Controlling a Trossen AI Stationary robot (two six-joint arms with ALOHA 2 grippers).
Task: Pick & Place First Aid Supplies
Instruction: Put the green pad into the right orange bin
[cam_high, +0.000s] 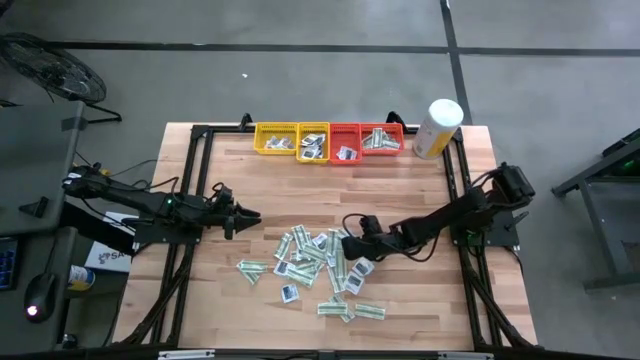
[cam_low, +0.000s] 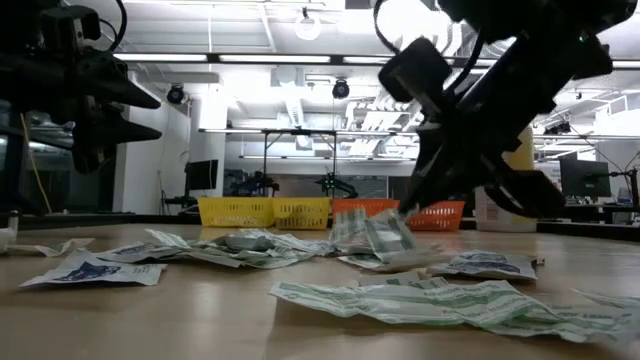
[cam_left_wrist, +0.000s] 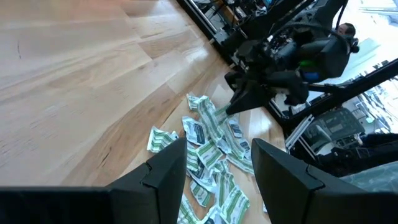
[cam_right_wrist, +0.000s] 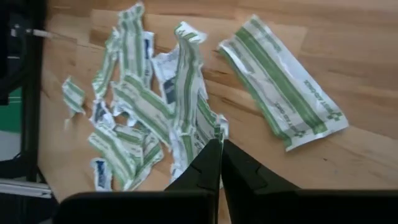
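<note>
Packets (cam_high: 318, 262) lie scattered mid-table. The right gripper (cam_right_wrist: 219, 146) is pinched closed on a green-striped packet (cam_right_wrist: 189, 112) in the pile. The left gripper (cam_high: 250, 216) hovers open beside them, empty.

Wooden table (cam_low: 200, 320) strewn with first aid supplies (cam_low: 400, 295), right gripper (cam_low: 400, 222) low over the packets, pinching a white-and-green strip (cam_low: 375, 235), left gripper (cam_low: 130, 112) raised well left, yellow trays (cam_low: 265, 211) and red trays (cam_low: 440, 214) behind the packets.

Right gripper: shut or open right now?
Shut: in the right wrist view the right gripper has its fingertips together at the edge of a white-and-green packet.
</note>
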